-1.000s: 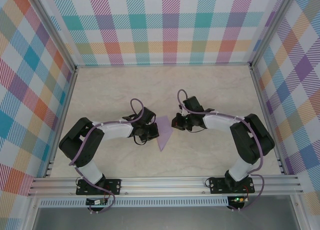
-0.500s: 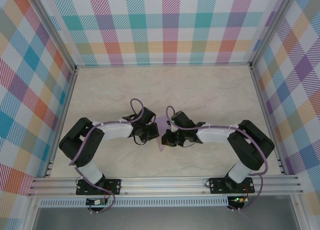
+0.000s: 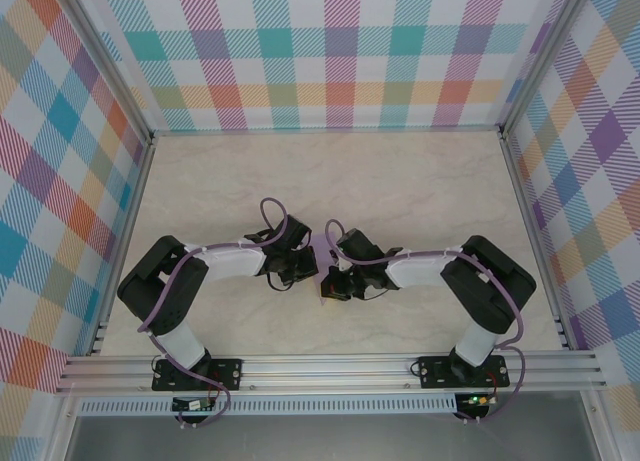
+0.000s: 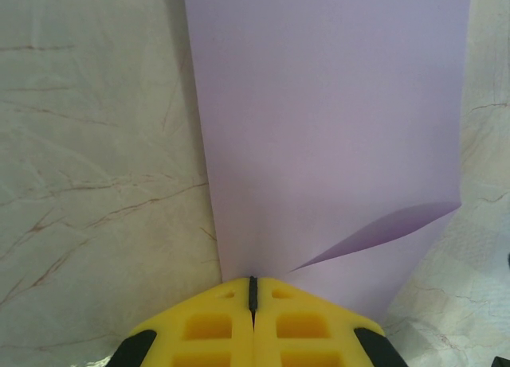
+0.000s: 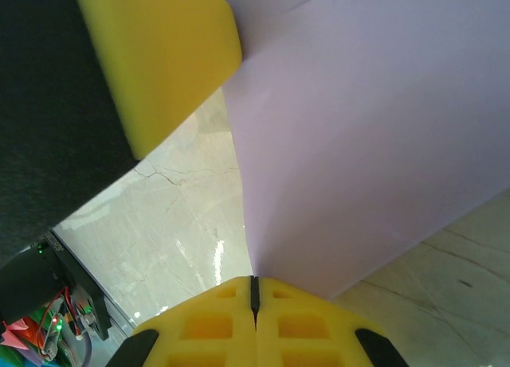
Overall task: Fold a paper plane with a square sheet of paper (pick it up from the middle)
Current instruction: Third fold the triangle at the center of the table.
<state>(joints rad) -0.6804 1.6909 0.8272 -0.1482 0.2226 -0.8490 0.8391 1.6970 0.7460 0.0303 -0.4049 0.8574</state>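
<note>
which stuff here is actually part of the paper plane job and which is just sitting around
Part of the job: lavender paper, already creased; left end effector, shut on an edge of it; right end effector, shut and sliding along it.

Just surroundings: marble table; plaid walls; aluminium rail.

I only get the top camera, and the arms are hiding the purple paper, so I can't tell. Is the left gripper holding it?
Observer: Yes. The left wrist view shows the left gripper shut on the near edge of the paper.
Operator: And the right gripper?
Observer: The right gripper is shut too, but sliding along the paper near a pointed tip.
Operator: Is the paper one flat layer?
Observer: No. Near the left gripper, a corner of a top layer lifts off a layer beneath.
</note>
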